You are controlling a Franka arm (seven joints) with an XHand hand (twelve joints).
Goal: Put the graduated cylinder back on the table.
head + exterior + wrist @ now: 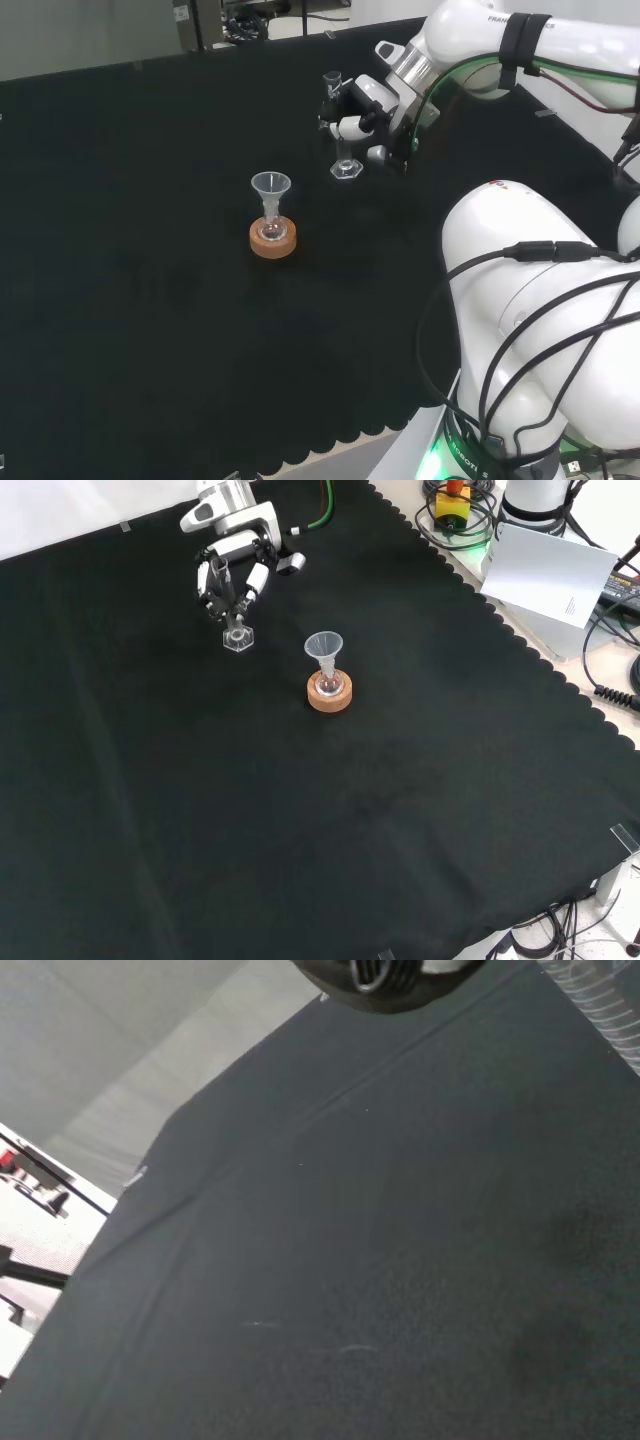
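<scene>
The graduated cylinder is a slim clear tube on a hexagonal foot. It stands upright, and its foot is at or just above the black cloth. The black and white hand is beside its upper half, with fingers curled round the tube. In the front view the hand comes in from the top left and its fingers reach down both sides of the cylinder. The wrist view catches a stretch of the cylinder's marked wall close by, and a dark part of the hand.
A clear funnel sits in a small flask on a cork ring, left of and nearer than the cylinder in the head view; in the front view this cork ring lies to the cylinder's lower right. The arm's white links stand at the right.
</scene>
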